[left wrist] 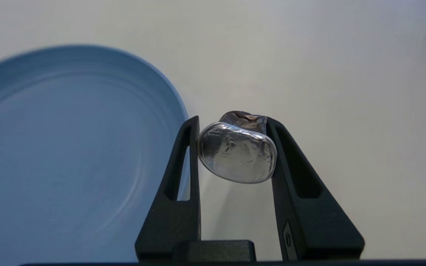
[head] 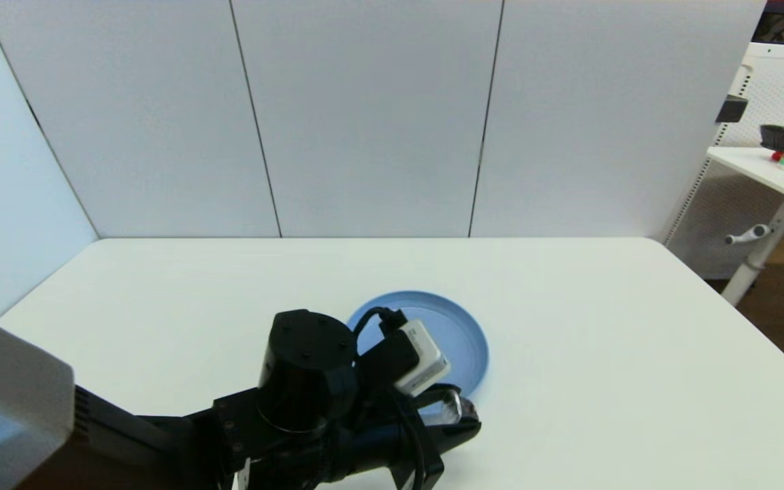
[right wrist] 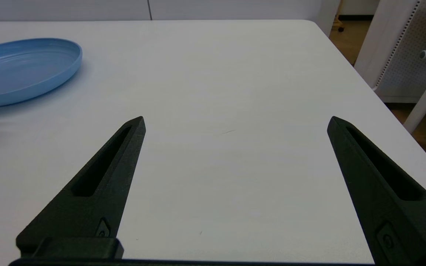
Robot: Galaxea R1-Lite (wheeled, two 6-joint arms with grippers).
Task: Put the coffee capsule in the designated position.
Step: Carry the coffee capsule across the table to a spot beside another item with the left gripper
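Silver foil crumples easily: the coffee capsule (left wrist: 237, 153), light and thin-walled, sits pinched by its sides in the left gripper (left wrist: 235, 147), just beside the blue plate (left wrist: 68, 147). Right gripper (right wrist: 235, 122) hangs spread, idle.

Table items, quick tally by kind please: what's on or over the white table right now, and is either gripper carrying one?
Coffee capsule: 1, clamped in the left gripper, beside the plate rather than over it.
Blue plate: 1, on the white table, nothing visible in it.
Right gripper: open, carrying 0.
Total: 2 items.
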